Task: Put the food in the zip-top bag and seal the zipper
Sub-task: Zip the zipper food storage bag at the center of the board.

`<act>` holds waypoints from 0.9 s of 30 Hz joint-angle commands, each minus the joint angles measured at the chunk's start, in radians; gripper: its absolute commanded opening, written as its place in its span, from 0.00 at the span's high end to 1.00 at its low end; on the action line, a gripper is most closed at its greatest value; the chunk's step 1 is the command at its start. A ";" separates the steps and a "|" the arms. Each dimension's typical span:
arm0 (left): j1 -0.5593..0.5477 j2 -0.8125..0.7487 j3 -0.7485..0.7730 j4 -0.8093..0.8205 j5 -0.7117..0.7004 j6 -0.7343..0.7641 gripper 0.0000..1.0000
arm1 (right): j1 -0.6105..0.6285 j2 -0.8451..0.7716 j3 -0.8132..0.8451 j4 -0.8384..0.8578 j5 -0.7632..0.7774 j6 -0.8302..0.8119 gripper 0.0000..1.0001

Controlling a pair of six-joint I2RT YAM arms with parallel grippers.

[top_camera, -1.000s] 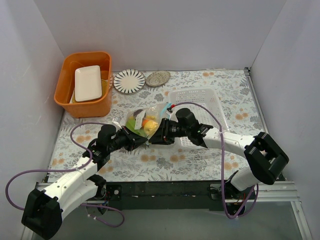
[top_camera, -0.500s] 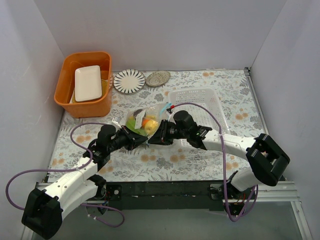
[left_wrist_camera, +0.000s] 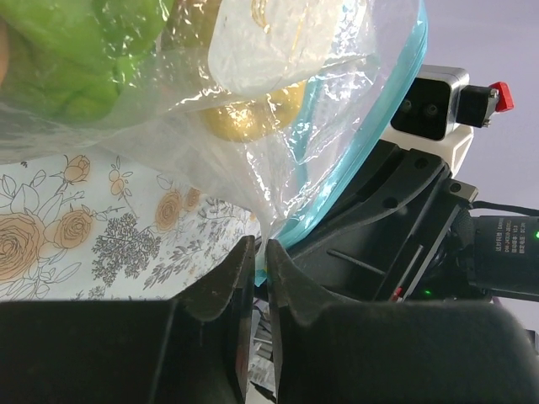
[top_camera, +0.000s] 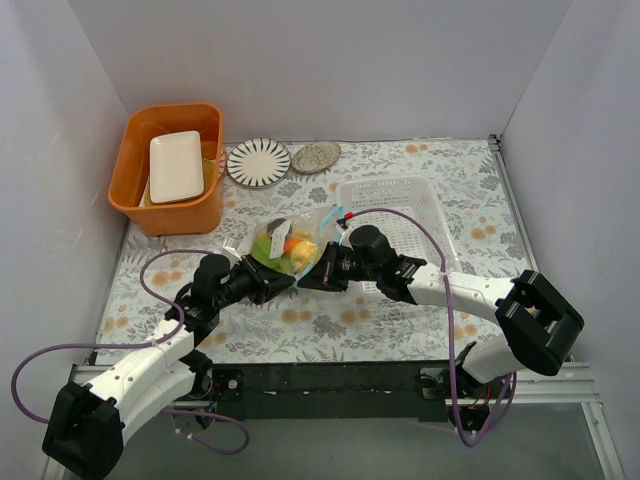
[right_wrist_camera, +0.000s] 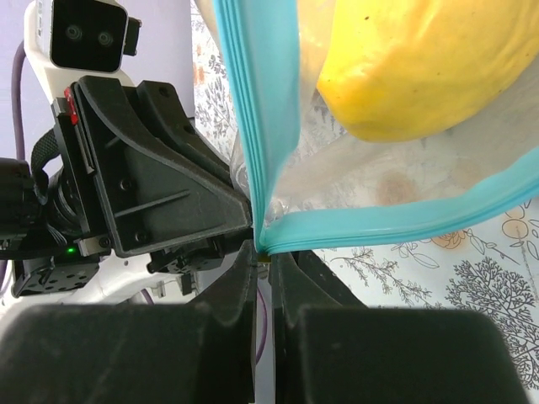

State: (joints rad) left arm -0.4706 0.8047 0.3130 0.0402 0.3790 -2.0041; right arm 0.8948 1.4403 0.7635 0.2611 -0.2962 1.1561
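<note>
My left tool (top_camera: 284,285) and my right tool (top_camera: 304,282) meet tip to tip near the middle of the flower-printed worktop (top_camera: 350,320), both at the near edge of the clear crinkly plastic zip-top bag (top_camera: 262,232). The bag sits between the orange plastic tub (top_camera: 170,212) and the white lattice basket (top_camera: 432,205), just beside the basket's left rim. Its near edge is lifted off the worktop in my two grips.

Through the film I see the small plastic toy fruits (top_camera: 290,247) inside the bag, green, yellow and orange, bunched together. My left wrist view shows a green one (left_wrist_camera: 84,42) pressing against the plastic from within. My right wrist view shows a yellow one (right_wrist_camera: 421,59) just behind the light blue zipper strip (right_wrist_camera: 271,109).

My left tool (left_wrist_camera: 259,252) has its fingers pressed together on the bag's thin edge, where the zipper strip comes down to them. My right tool (right_wrist_camera: 264,252) is likewise clamped on the zipper strip, which bends sharply at the pinch, one length running up and one running off to the right.

Further back, a white rectangular dish (top_camera: 176,165) lies in the tub, with a black-and-white striped round plate (top_camera: 258,162) beside it.
</note>
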 commanded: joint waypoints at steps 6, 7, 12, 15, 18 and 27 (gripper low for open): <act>0.000 -0.001 -0.031 0.081 0.035 -0.064 0.84 | -0.002 -0.027 -0.018 0.102 0.028 0.025 0.97; 0.000 0.004 -0.029 0.085 0.038 -0.064 0.84 | -0.002 -0.029 -0.018 0.104 0.028 0.024 0.97; 0.000 0.014 -0.040 0.118 0.049 -0.074 0.83 | -0.004 -0.020 -0.013 0.104 0.016 0.025 0.97; 0.000 0.024 -0.043 0.135 0.051 -0.078 0.88 | -0.004 -0.014 -0.009 0.098 0.008 0.024 0.97; 0.000 0.031 -0.045 0.142 0.054 -0.079 1.00 | -0.005 -0.009 -0.009 0.093 0.003 0.021 0.97; 0.000 0.008 -0.035 0.089 0.054 -0.051 1.00 | -0.037 -0.037 -0.018 0.089 0.031 0.017 0.96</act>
State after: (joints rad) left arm -0.4706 0.8371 0.2741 0.1650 0.4126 -2.0060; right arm 0.8856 1.4334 0.7532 0.2970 -0.2977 1.1755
